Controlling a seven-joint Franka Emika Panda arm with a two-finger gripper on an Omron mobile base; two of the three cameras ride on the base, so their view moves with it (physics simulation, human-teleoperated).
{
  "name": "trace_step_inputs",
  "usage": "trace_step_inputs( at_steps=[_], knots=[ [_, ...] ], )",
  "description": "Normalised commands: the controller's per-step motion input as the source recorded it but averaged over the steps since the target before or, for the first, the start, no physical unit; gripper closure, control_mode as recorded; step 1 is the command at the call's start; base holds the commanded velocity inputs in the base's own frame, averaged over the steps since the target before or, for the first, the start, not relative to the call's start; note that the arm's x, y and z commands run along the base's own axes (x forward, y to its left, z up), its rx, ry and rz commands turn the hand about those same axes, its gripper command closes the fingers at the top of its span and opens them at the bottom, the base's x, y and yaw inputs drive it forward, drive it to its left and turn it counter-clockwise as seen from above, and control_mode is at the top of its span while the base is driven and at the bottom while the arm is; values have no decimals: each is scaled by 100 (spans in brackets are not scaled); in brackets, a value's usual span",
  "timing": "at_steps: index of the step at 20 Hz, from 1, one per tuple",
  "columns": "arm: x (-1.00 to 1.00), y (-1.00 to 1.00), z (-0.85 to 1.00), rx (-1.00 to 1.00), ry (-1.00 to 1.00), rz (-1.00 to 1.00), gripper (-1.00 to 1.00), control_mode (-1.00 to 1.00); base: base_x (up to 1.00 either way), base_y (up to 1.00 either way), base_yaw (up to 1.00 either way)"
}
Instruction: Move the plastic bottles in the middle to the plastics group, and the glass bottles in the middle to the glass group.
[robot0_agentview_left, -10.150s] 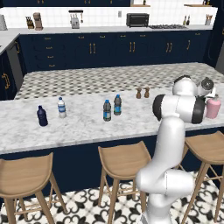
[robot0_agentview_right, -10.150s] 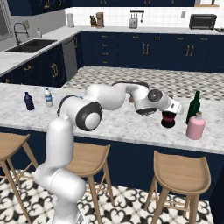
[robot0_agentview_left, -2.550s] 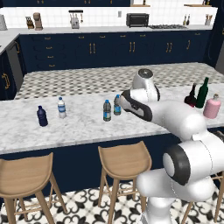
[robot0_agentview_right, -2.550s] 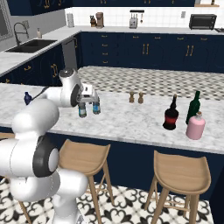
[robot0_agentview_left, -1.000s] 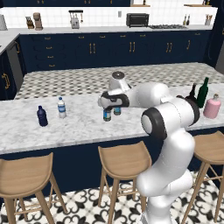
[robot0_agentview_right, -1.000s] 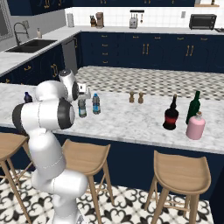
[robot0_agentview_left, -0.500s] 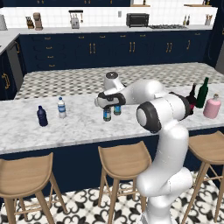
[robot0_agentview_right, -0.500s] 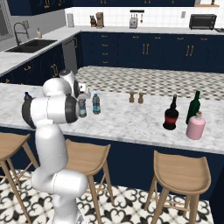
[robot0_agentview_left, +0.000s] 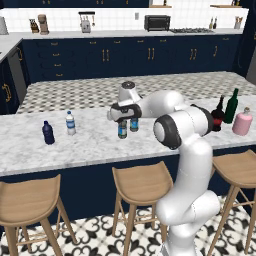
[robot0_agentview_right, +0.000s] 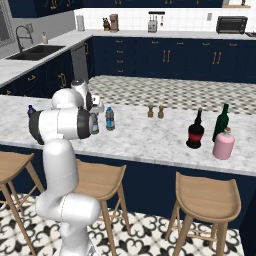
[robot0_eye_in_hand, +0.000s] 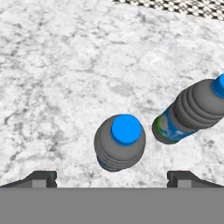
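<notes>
Plastic bottles in the middle (robot0_agentview_left: 122, 129): two counted, upright and side by side on the marble surface (robot0_agentview_left: 90, 145). Hand (robot0_eye_in_hand: 112, 177) is spread fully wide above the nearer one, nothing gripped or touched. Navy bottle (robot0_agentview_left: 48, 133) and water bottle (robot0_agentview_left: 70, 123) are seen well apart; two small shakers (robot0_agentview_right: 154, 111) beyond.

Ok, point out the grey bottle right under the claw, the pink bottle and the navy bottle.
grey bottle (robot0_eye_in_hand: 119, 144): hand view, on its ribbed shoulder below the blue cap.
pink bottle (robot0_agentview_right: 223, 145): right base view, mid-body.
navy bottle (robot0_agentview_left: 48, 134): left base view, mid-body.
</notes>
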Motion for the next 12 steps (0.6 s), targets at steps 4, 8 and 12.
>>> trace_step_inputs(
  at_steps=[4,8,12],
  knots=[
    [0,-2,-9,2,5,0,-100,-100,0,0,0],
    [16,-12,-7,1,4,0,-100,-100,0,0,0],
    [24,-1,-1,1,5,0,-100,-100,0,0,0]
  ],
)
